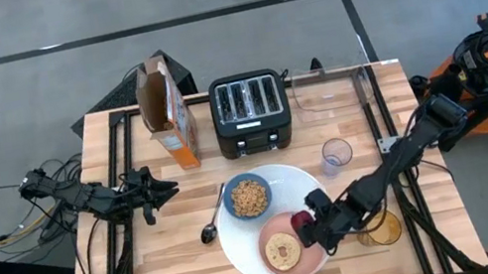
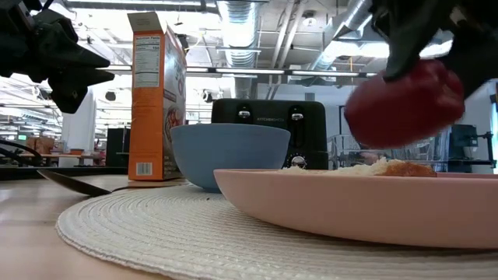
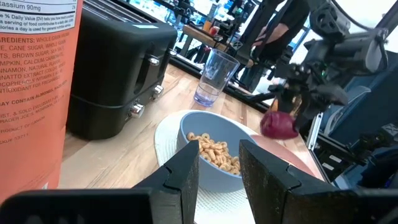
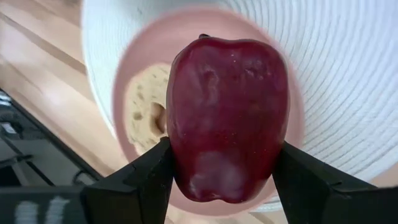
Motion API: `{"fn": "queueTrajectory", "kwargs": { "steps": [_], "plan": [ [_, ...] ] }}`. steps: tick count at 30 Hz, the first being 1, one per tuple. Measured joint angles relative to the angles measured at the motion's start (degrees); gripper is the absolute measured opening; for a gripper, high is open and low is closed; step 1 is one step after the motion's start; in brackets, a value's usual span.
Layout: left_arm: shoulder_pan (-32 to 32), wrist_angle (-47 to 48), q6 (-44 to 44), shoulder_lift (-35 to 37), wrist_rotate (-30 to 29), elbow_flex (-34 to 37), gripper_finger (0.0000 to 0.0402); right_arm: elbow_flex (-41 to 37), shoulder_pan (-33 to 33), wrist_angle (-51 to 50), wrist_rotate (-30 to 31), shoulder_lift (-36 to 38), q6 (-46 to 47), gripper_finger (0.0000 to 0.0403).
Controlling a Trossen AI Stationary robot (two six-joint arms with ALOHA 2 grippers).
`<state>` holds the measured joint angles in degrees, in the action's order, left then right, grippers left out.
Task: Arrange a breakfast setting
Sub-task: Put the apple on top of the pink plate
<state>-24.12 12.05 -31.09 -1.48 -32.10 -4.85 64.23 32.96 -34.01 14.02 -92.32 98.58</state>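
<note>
My right gripper (image 1: 312, 226) is shut on a dark red apple (image 4: 227, 118) just above the pink saucer (image 1: 311, 256), which holds the round toasted bread (image 1: 282, 248). The saucer sits on the big white round plate (image 1: 243, 248), ribbed like a woven mat. The blue bowl (image 1: 248, 197) of cereal rests on the plate's far left part. The metal spoon (image 1: 210, 219) lies left of the plate. The purplish tumbler (image 1: 336, 154) stands right of the bowl. The orange cereal box (image 1: 167, 110) stands at the far left. My left gripper (image 1: 163, 190) is open and empty, left of the spoon. My right gripper pinches the apple between its two fingers, one on each opposite side (image 4: 177, 168), toward the end nearer the wrist. The fingers slant down from the table's right side. The apple (image 2: 405, 101) hangs clear above the saucer (image 2: 350, 198), its stem end (image 4: 202, 37) away from the wrist.
The black four-slot toaster (image 1: 251, 111) stands at the far middle, beside the cereal box. An amber glass (image 1: 381, 229) stands right of the plate, under my right arm. A clear tray (image 1: 332, 91) lies at the far right. Bare wood shows at the near left.
</note>
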Motion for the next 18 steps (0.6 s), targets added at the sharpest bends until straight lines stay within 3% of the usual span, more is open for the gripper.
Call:
{"fn": "queueTrajectory", "kwargs": {
  "steps": [18],
  "plan": [
    [0.0,-0.02,0.0,-0.01,-0.01,-0.01,0.01,0.0,-0.17,3.13,-3.63,-4.35,-0.04,0.0273]
  ]
}}
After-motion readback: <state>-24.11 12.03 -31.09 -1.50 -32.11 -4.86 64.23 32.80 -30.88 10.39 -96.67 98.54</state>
